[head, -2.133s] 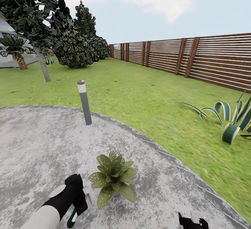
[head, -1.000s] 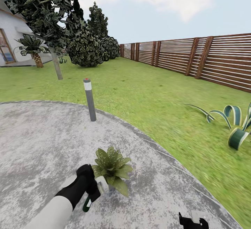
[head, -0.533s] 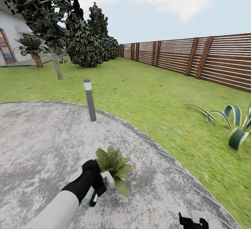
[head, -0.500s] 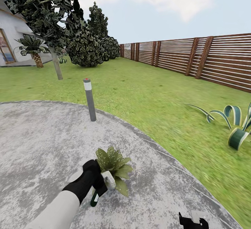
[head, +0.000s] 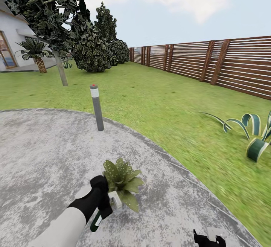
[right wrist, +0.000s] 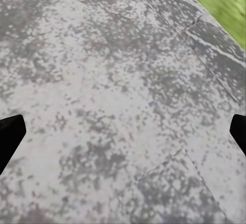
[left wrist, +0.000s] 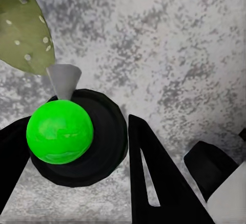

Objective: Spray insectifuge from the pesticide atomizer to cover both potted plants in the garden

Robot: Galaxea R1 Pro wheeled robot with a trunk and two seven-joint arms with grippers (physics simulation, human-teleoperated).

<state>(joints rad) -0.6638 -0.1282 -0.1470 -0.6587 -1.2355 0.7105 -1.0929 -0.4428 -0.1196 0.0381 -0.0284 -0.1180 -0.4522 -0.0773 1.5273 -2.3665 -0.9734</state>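
Grey, mottled paving forms the round patio (head: 45, 153) on a green lawn (head: 162, 100), with a brown slatted fence (head: 210, 64) at the far right and dark trees (head: 90, 40) at the far left. Near the bottom of the head view, the left gripper (head: 102, 202) is clamped around the pesticide atomizer (head: 98, 217), whose pale head sits right beside a small potted plant (head: 122, 183) with speckled green leaves. In the left wrist view the atomizer's bright green round cap (left wrist: 59, 130) sits between black fingers (left wrist: 154, 178), its grey nozzle (left wrist: 63, 80) pointing at a speckled leaf (left wrist: 23, 29). At the bottom right the right gripper (head: 208, 238) hangs over bare paving with its fingertips (right wrist: 10, 137) spread wide. A grey bollard light (head: 96, 107) stands at the patio's edge, and a striped agave (head: 256, 134) grows on the lawn to the right.
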